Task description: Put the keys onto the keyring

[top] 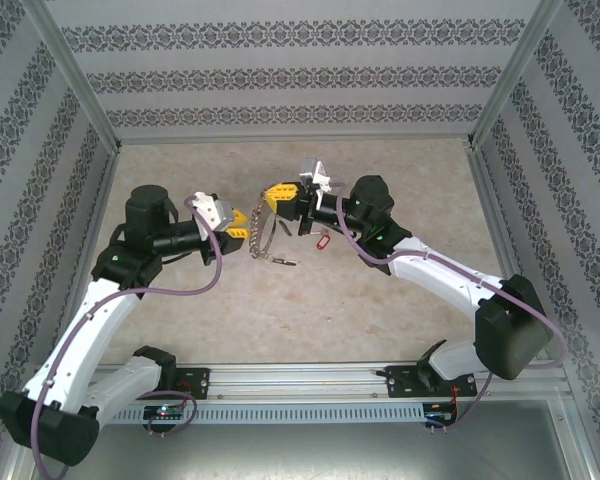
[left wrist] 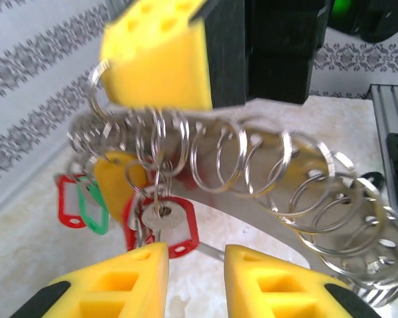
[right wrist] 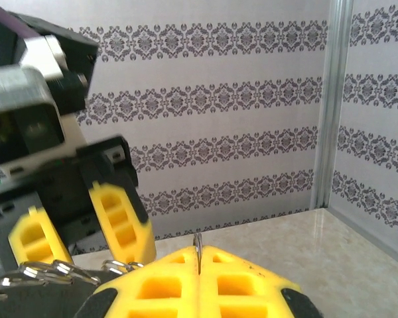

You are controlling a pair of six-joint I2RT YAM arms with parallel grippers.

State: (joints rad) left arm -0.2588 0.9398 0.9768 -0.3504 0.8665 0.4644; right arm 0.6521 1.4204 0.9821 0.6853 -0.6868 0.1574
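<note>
Jaws of left gripper apart, empty, at 9 o'clock of keyring; keyring hanging from right gripper, clamped at 12 o'clock, several tagged keys strung; red-tagged key loose on table at 3 o'clock, seemingly unthreaded.

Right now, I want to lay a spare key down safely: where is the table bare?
Bare: the far strip of table along the back wall, and the near middle before the rail. Crowded: the centre, where left gripper, right gripper and keyring meet, red-tagged key beside.
</note>
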